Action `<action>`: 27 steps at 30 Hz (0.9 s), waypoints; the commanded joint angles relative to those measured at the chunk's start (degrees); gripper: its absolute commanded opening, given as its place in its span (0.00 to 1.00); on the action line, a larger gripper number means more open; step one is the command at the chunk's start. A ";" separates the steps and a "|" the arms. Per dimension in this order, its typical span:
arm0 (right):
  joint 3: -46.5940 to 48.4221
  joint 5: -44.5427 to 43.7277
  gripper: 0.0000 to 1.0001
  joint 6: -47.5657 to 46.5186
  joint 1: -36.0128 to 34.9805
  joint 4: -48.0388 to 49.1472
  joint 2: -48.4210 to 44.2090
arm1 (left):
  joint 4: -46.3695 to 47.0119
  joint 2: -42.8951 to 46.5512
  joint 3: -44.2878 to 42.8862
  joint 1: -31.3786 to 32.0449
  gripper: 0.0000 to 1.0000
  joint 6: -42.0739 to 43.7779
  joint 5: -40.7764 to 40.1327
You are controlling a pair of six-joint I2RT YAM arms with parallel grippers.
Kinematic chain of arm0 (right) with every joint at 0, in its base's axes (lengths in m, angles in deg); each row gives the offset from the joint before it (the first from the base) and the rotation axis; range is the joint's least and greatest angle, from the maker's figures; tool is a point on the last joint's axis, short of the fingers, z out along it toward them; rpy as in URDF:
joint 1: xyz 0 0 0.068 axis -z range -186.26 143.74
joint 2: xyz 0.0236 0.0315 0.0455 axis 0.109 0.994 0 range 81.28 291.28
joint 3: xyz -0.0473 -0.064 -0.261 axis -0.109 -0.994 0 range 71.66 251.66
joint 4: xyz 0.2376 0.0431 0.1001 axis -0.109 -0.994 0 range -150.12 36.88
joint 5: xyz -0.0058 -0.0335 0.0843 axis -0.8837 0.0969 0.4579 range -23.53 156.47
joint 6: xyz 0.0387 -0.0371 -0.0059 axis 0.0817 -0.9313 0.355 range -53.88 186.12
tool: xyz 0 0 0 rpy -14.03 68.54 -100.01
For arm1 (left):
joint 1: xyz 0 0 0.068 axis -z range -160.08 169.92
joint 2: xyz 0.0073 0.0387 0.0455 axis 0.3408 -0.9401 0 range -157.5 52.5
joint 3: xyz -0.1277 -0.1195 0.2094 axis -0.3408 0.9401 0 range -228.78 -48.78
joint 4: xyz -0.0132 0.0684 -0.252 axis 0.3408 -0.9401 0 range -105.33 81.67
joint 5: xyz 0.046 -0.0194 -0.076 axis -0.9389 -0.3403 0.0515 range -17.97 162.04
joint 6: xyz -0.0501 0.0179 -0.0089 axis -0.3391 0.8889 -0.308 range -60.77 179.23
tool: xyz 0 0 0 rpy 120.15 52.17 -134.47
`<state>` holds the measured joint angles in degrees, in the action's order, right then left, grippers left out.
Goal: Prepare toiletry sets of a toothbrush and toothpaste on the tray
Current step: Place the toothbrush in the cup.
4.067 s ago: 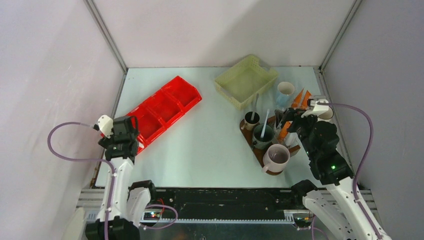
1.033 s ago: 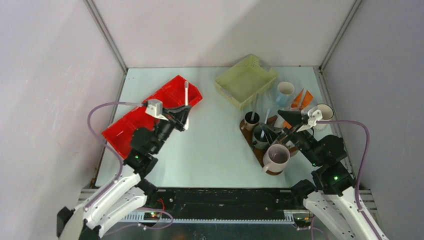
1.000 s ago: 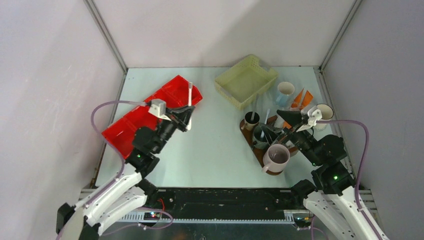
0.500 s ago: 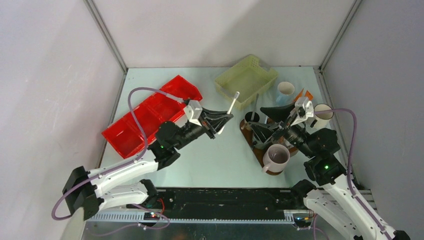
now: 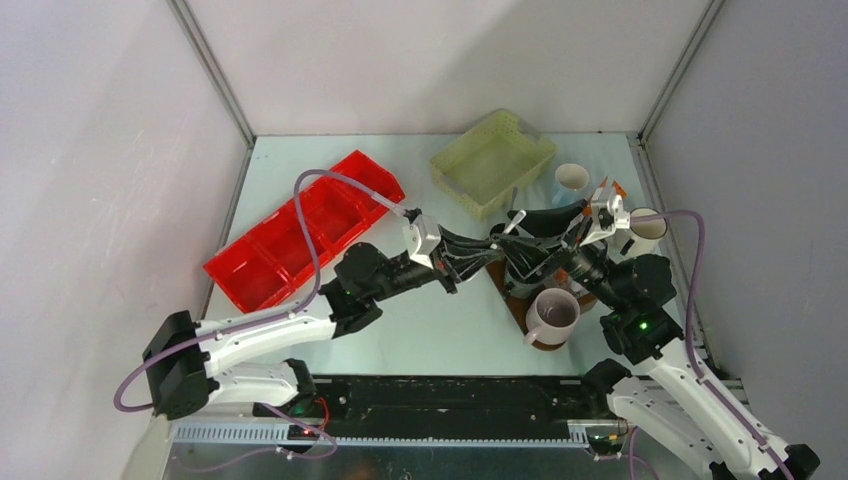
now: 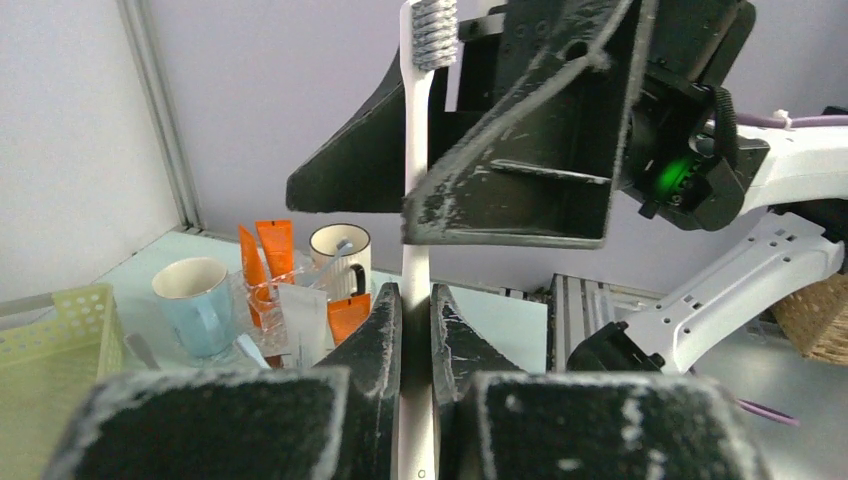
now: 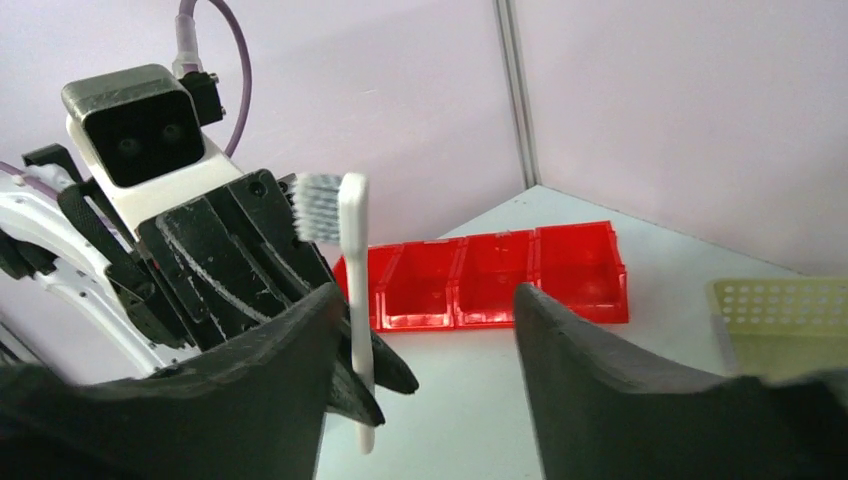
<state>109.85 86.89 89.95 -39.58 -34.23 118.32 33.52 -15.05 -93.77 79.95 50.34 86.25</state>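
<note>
left gripper [image 6: 415, 300], clamping the toothbrush [image 6: 417, 150], has reached the spread right gripper [image 7: 430, 300].

Visible quantities (top view for mugs): mugs [image 5: 553, 312], five; orange tubes [image 6: 276, 245], three; red bin [image 5: 290, 240], one; basket [image 5: 492, 160], one.

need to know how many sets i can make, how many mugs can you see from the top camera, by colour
mauve-grey mug: 1
light blue mug: 1
cream mug: 1
grey-green mug: 1
dark-lined mug: 1
total: 5 in view; part of the tray is covered, so more may be hidden
</note>
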 commanded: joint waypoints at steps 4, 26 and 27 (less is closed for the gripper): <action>2.12 1.34 0.28 0.69 -0.31 3.30 0.21 | -0.18 -0.23 -2.86 1.73 0.00 4.57 1.88; 2.14 -17.37 0.00 -17.30 0.56 -23.93 -11.41 | -27.39 12.21 0.10 -5.82 1.00 3.53 -31.73; 2.15 -19.53 0.00 -17.49 0.65 -25.02 -12.15 | -30.54 12.94 0.30 -6.69 1.00 2.78 -33.04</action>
<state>110.18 76.88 77.15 -39.36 -50.34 108.03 12.51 -6.02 -94.41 77.37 57.42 63.81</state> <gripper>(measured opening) 0.033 0.994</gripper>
